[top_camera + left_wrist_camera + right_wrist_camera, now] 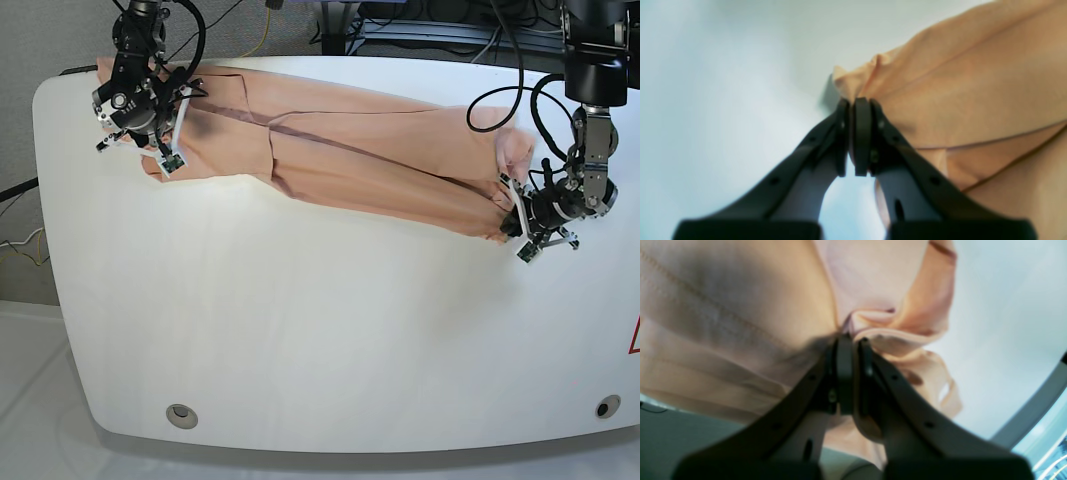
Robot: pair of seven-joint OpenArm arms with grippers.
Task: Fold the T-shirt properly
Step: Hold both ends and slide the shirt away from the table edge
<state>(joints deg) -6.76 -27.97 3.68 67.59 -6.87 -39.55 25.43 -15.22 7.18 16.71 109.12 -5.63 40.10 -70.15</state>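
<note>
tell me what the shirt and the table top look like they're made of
T-shirt: soft peach woven or knit fabric, matte; it wrinkles, bunches, shows stitched seams. Table: hard, smooth white surface, probably laminate or painted board, with a faint sheen.

The base view looks down from high above the white desk (pixel 320 330), taking in both arms. Each wrist view sits close behind its own hand, looking along the fingers: the left hand (pixel 853 103) and right hand (pixel 853 340) fill the lower frame, blurred T-shirt (pixel 973 93) beyond, shared with base.
</note>
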